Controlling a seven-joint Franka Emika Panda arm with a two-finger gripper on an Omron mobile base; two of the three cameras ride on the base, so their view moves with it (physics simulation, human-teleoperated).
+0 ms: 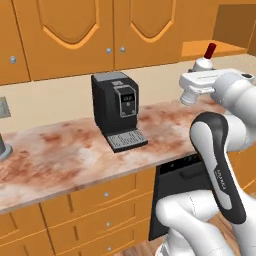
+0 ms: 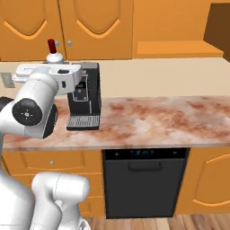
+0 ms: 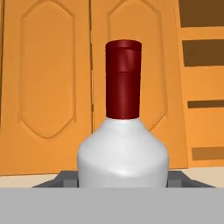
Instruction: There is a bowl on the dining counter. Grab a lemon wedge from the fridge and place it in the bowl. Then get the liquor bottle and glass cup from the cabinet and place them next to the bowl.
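Observation:
The liquor bottle has a white rounded body and a dark red capped neck. It stands upright between my fingertips, close in front of the hand camera. From the base cameras, its red cap and white shoulder rise above my white hand. My gripper is shut on the bottle and holds it in the air above the marbled counter, in front of the closed orange cabinet doors.
A black coffee machine stands on the counter against the wall, just beside my hand. A black dishwasher front sits under the counter. Open wooden shelves lie to the right. A wall outlet is at the far left.

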